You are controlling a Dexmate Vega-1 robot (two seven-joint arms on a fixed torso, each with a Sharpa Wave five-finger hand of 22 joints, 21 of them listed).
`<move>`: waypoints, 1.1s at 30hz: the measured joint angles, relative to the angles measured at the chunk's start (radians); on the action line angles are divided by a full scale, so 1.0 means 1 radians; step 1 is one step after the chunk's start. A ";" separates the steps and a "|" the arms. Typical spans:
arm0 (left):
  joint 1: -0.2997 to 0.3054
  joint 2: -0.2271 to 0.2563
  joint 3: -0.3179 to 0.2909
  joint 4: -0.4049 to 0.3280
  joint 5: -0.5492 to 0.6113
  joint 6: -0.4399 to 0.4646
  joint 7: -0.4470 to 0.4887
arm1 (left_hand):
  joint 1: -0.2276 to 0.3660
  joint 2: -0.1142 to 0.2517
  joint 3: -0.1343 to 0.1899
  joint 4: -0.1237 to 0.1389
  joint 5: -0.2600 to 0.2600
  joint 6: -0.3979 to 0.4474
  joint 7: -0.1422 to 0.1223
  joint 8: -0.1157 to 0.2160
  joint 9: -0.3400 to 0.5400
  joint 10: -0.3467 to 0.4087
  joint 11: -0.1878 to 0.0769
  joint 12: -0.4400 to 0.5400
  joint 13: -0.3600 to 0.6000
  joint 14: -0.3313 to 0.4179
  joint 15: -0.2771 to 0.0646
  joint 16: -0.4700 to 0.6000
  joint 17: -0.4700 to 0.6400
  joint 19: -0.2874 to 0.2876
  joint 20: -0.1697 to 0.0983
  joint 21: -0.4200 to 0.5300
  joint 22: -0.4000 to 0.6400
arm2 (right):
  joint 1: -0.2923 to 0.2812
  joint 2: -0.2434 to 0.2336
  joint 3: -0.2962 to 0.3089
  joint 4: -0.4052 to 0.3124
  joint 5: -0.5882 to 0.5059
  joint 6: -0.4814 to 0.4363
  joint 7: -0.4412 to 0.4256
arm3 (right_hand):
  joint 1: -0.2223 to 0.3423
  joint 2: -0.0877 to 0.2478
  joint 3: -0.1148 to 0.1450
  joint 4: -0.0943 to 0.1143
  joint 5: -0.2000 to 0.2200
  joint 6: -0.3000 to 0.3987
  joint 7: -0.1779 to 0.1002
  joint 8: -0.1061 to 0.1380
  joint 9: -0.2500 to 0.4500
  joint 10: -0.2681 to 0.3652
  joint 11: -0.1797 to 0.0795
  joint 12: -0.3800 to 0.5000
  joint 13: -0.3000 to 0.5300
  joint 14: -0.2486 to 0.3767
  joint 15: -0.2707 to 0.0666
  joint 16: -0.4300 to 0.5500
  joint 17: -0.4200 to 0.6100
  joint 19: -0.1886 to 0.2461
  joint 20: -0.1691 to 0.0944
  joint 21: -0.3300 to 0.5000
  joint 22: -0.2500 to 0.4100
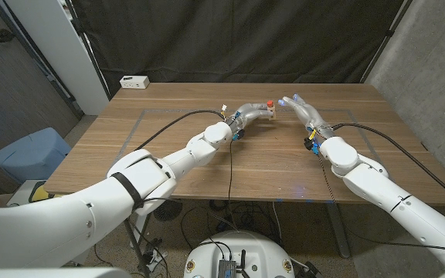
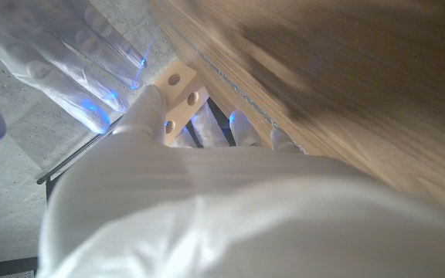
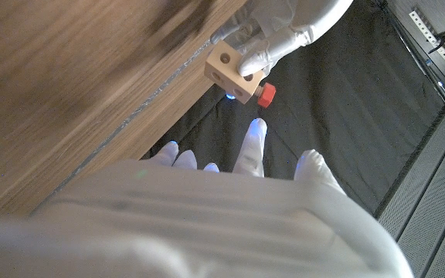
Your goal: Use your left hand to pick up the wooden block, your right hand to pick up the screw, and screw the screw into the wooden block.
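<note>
Wooden block [image 3: 234, 69] sits in my left hand [image 1: 251, 113], held above the worktop [image 1: 191, 162] near its far middle; holes visible on two faces. Red-headed screw [image 3: 266, 95] sits in the block's top, head outward. My right hand [image 1: 301, 109] is just beside the block, fingers [image 3: 252, 147] spread and holding nothing, tips near the screw, apart from it. White box [image 1: 134, 81] on the far left corner.
</note>
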 measured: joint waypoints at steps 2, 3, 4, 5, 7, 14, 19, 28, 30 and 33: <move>0.003 0.006 0.001 -0.015 0.005 0.015 0.001 | 0.000 0.000 0.000 0.000 0.002 0.000 0.000 0.001 0.000 0.004 0.004 0.000 0.000 0.000 0.000 0.000 0.000 0.000 0.000 0.000 0.000 | 0.008 0.000 0.003 0.012 0.002 0.003 0.004 | 0.000 0.000 0.000 0.000 0.000 0.000 0.000 0.000 0.002 0.000 0.000 0.000 0.000 0.000 0.000 0.000 0.000 0.000 0.000 0.000 0.000; 0.006 0.010 0.001 -0.024 0.005 0.015 0.001 | 0.000 0.000 -0.001 -0.001 0.004 0.000 0.000 0.003 0.000 0.005 0.005 0.000 0.000 0.000 0.000 0.000 0.000 0.000 0.000 0.000 0.000 | 0.008 0.000 0.003 0.012 0.002 0.005 0.006 | 0.000 0.000 0.000 0.000 0.000 0.000 0.000 0.000 0.002 0.000 0.000 0.000 0.000 0.000 0.000 0.000 0.000 0.000 0.000 0.000 0.000; 0.007 0.013 0.001 -0.032 0.005 0.015 0.001 | 0.000 0.000 -0.001 -0.001 0.004 0.000 0.000 0.003 0.000 0.005 0.005 0.000 0.000 0.000 0.000 0.000 0.000 0.000 0.000 0.000 0.000 | 0.008 0.000 0.003 0.012 0.003 0.006 0.008 | 0.000 0.000 0.000 0.000 -0.003 0.000 0.000 0.000 0.002 0.000 0.000 0.000 0.000 0.000 0.000 0.000 0.000 0.000 0.000 0.000 0.000; 0.009 0.016 0.001 -0.038 0.009 0.028 0.003 | 0.000 0.000 -0.001 -0.001 0.004 0.000 0.000 0.003 0.000 0.005 0.005 0.000 0.000 0.000 0.000 0.000 0.000 0.000 0.000 0.000 0.000 | 0.017 0.000 0.004 0.026 0.004 0.007 0.010 | 0.000 0.000 0.000 0.000 -0.004 0.000 0.000 0.000 0.002 0.000 0.000 0.000 0.000 0.000 0.000 0.000 0.000 0.000 0.000 0.000 0.000; 0.012 0.023 0.003 -0.057 0.009 0.028 0.003 | 0.000 0.000 -0.001 -0.001 0.004 0.000 0.000 0.003 -0.001 0.005 0.005 0.000 0.000 0.000 0.000 0.000 0.000 0.000 0.000 0.000 0.000 | 0.017 0.000 0.004 0.026 0.006 0.010 0.015 | 0.000 0.000 0.000 0.000 -0.004 0.000 0.000 -0.008 0.002 0.000 0.000 0.000 0.000 0.000 0.000 0.000 0.000 0.000 0.000 0.000 0.000; 0.021 0.041 0.006 -0.103 0.023 0.067 0.005 | 0.003 -0.003 -0.002 -0.002 0.004 0.000 0.000 0.003 -0.001 0.005 0.005 0.000 0.000 0.000 0.000 0.000 0.003 0.000 0.000 0.000 0.000 | 0.049 0.007 -0.001 0.070 0.011 0.018 0.035 | -0.003 -0.004 0.000 0.000 -0.004 -0.008 0.000 -0.014 0.002 0.000 0.000 0.000 0.000 0.000 0.000 0.000 0.000 0.000 0.000 0.000 0.000; 0.025 0.050 0.008 -0.128 0.030 0.083 0.006 | 0.004 -0.004 -0.002 -0.002 0.004 0.000 0.000 0.003 0.000 0.006 0.004 0.000 0.000 0.000 0.000 0.000 0.003 0.000 0.000 0.000 0.000 | 0.066 0.012 -0.009 0.094 0.013 0.026 0.050 | -0.008 -0.008 0.000 0.000 -0.004 -0.017 -0.002 -0.021 0.002 0.000 0.000 -0.004 0.000 0.000 0.000 0.000 0.001 0.000 0.000 0.000 0.000; 0.034 0.063 0.008 -0.162 0.036 0.106 0.008 | 0.004 -0.004 -0.002 -0.002 0.004 0.002 0.002 0.003 0.000 0.010 0.000 0.000 -0.001 0.000 0.000 0.000 0.003 0.005 0.006 0.000 0.000 | 0.094 0.027 -0.027 0.137 0.018 0.044 0.076 | -0.022 -0.003 0.000 0.000 -0.008 -0.027 -0.002 -0.030 0.002 0.000 0.000 -0.008 0.000 0.000 0.000 0.000 0.002 0.000 0.000 0.000 0.000; 0.035 0.065 0.008 -0.167 0.036 0.108 0.008 | 0.004 -0.004 -0.002 -0.002 0.004 0.002 0.002 0.002 0.000 0.010 0.000 0.000 -0.001 0.000 0.000 0.000 0.003 0.005 0.006 0.000 0.000 | 0.098 0.030 -0.030 0.143 0.019 0.046 0.080 | -0.025 -0.003 -0.002 0.002 -0.008 -0.028 -0.002 -0.032 0.002 0.000 0.000 -0.008 0.000 0.000 0.000 0.000 0.002 -0.002 0.002 0.000 0.000; 0.037 0.066 0.008 -0.172 0.037 0.113 0.008 | 0.004 -0.004 -0.002 -0.002 0.004 0.002 0.002 0.001 0.000 0.010 0.001 0.000 0.000 0.000 0.000 0.000 0.003 0.005 0.006 0.000 0.000 | 0.103 0.033 -0.034 0.150 0.021 0.049 0.086 | -0.027 -0.006 -0.004 0.004 -0.008 -0.033 -0.007 -0.032 0.002 0.000 0.000 -0.008 0.000 0.000 0.000 0.000 0.002 -0.004 0.004 0.000 0.000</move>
